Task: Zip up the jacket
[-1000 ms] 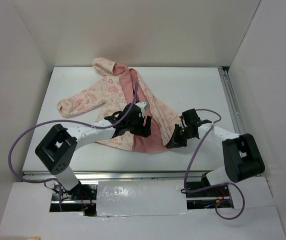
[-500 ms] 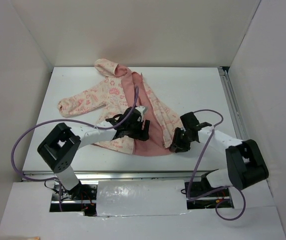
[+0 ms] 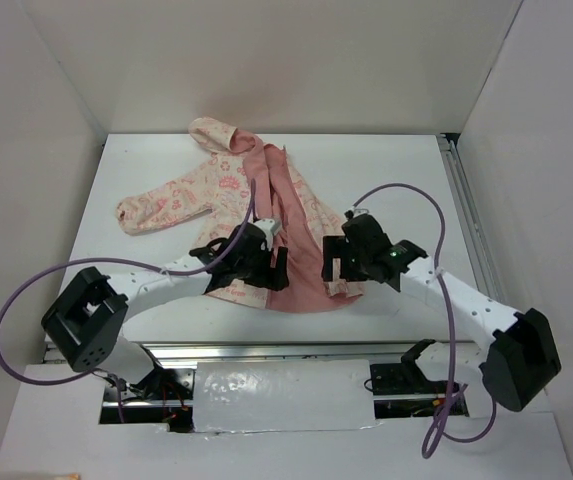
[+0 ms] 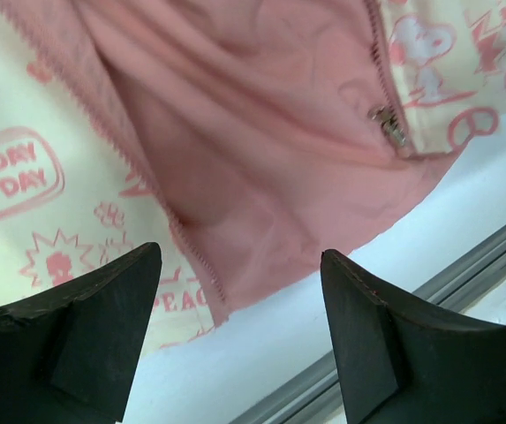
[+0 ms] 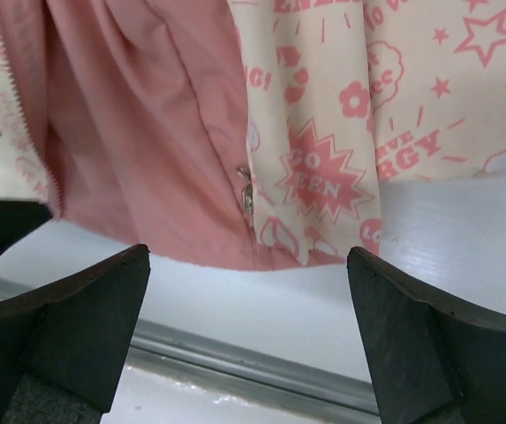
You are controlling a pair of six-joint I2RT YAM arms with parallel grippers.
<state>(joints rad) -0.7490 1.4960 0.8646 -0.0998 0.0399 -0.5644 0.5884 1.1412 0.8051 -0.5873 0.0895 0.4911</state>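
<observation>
The jacket [image 3: 216,190] lies unzipped on the white table [image 3: 386,170], hood at the far end, salmon lining [image 3: 294,205] showing between the patterned front panels. My left gripper [image 3: 266,272] hovers open over the left panel's hem. In the left wrist view the left gripper [image 4: 239,256] has nothing between its fingers, and the left zipper teeth [image 4: 191,256] run below it. My right gripper [image 3: 338,262] hangs open above the right panel's hem. Just beyond the right gripper [image 5: 248,256], the metal zipper slider [image 5: 246,193] sits at the right panel's bottom; the zipper slider [image 4: 389,124] also shows from the left.
A metal rail [image 5: 235,358] runs along the table's near edge, close under both grippers. White walls [image 3: 46,120] close in the table on three sides. Purple cables [image 3: 396,195] loop over the arms. A sleeve [image 3: 151,208] stretches toward the left.
The right gripper has opened, letting go of the jacket's right panel, and risen above the hem. The left gripper shifted slightly nearer. The right panel now lies closer to the lining.
</observation>
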